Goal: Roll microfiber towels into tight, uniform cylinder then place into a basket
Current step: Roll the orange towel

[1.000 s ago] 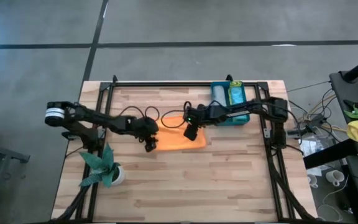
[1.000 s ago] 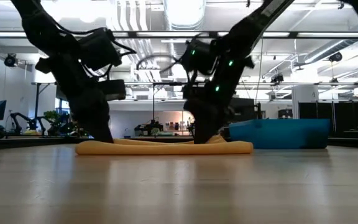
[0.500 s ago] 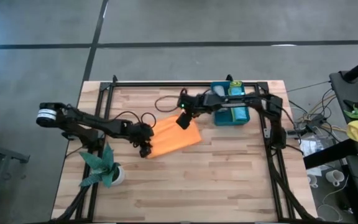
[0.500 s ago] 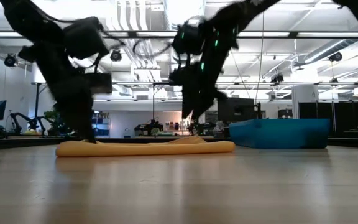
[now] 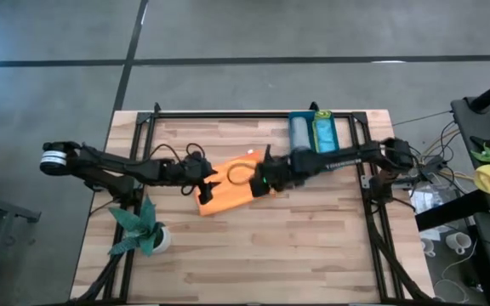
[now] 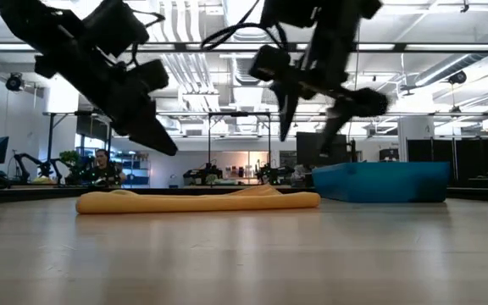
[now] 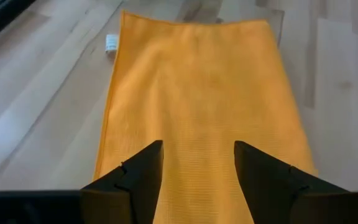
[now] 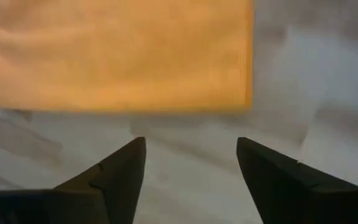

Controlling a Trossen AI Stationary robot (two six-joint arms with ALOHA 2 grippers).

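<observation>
Orange towel is lying flat mid-table, just beside the basket – spread out, probably for rolling. Left gripper and right gripper are hovering at opposite ends, jaws spread and empty – likely lining up a fresh grip.

Bright overhead light; right wrist view blurred.

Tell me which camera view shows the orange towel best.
The left wrist view: the orange towel fills it, lying flat, its white tag visible. The high view shows it small, partly under the arms. The low view shows only its edge. The right wrist view is blurred.
</observation>
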